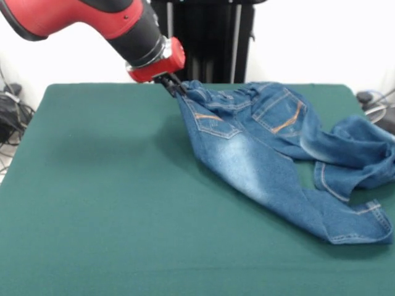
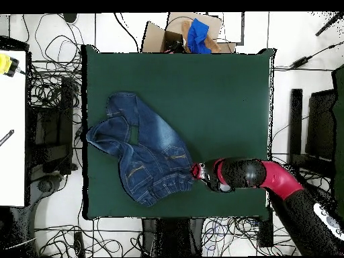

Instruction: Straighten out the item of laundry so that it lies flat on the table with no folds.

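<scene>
Gripper (image 1: pixel 174 86) pinches the waistband of the faded blue jeans (image 1: pixel 259 142); legs lie crumpled, crossed on the table (image 1: pixel 111 203).

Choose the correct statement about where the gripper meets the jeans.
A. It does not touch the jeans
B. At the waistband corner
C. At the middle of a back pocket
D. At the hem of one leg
B: in the front view the gripper meets the jeans at the gathered waistband corner, which is lifted off the table, while both legs trail away from it.
</scene>
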### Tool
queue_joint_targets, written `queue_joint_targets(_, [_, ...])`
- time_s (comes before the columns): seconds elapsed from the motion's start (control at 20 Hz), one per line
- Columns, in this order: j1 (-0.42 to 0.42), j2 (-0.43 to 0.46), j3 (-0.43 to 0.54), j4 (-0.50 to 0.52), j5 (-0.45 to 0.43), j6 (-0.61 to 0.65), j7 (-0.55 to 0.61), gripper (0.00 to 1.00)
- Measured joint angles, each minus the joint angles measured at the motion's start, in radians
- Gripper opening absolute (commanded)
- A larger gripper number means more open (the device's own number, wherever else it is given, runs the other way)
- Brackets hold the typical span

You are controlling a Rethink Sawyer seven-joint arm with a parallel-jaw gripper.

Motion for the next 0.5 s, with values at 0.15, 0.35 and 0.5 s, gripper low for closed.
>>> queue_joint_targets(0.15, [-0.001, -0.003, 0.0, 0.0, 0.0, 0.0, -0.03, 0.0])
queue_joint_targets(0.35, [-0.001, -0.003, 0.0, 0.0, 0.0, 0.0, -0.053, 0.0])
queue_joint_targets(0.5, [-0.001, -0.003, 0.0, -0.002, 0.0, 0.0, -0.055, 0.0])
